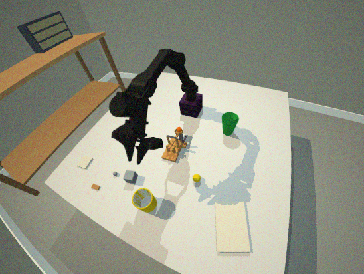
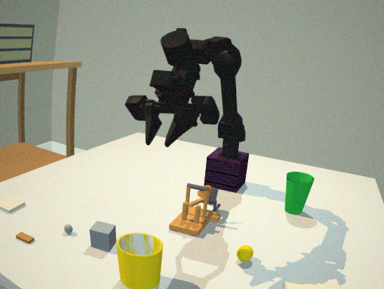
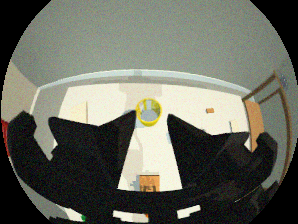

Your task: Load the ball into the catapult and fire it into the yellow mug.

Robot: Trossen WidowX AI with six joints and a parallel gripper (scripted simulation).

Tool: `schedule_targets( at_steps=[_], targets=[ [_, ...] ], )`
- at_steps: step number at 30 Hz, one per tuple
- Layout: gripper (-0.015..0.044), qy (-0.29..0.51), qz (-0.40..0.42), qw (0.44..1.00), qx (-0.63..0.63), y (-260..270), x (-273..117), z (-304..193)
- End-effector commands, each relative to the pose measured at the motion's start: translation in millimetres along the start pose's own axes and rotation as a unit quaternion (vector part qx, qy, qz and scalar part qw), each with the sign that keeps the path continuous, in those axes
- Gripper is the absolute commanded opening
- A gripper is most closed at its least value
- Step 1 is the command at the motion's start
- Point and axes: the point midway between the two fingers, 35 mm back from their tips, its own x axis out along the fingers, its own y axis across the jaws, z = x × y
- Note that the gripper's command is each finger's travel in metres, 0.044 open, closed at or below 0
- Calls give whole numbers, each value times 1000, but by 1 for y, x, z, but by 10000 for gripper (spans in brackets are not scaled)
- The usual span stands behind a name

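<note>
The wooden catapult (image 1: 170,155) (image 2: 186,226) (image 3: 149,180) stands on the table, its cup end towards the arm's base. An orange ball (image 1: 179,129) (image 2: 209,186) appears to sit in its raised cup. The yellow mug (image 1: 151,203) (image 2: 140,271) (image 3: 149,124) stands upright off the catapult's front end; the part of its inside that shows holds no ball. A yellow ball (image 1: 196,177) (image 2: 244,252) lies on the table, right of the catapult. My gripper (image 1: 134,161) (image 2: 158,144) (image 3: 152,115) is partly open and empty, in the air well above the table and left of the catapult in the top and exterior views.
A grey cube (image 1: 130,176) (image 2: 102,236), a small grey ball (image 1: 115,173) (image 2: 68,229) and a small wooden block (image 1: 95,187) (image 2: 25,237) lie left of the mug. A green cup (image 1: 230,124) (image 2: 297,193) stands right of the purple base (image 1: 190,106) (image 2: 225,172). A cream board (image 1: 232,229) lies front right.
</note>
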Motion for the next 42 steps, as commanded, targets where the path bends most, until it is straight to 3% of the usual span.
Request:
schedule_targets(
  at_steps=[1, 4, 16, 29, 42],
  targets=[
    [72, -2, 3, 1000, 2, 1, 0, 1],
    [0, -2, 3, 1000, 2, 1, 0, 1],
    [0, 4, 1, 1000, -3, 3, 1, -3],
    [0, 123, -25, 984, -125, 33, 9, -84],
    [0, 238, -41, 933, -266, 53, -2, -164]
  ],
)
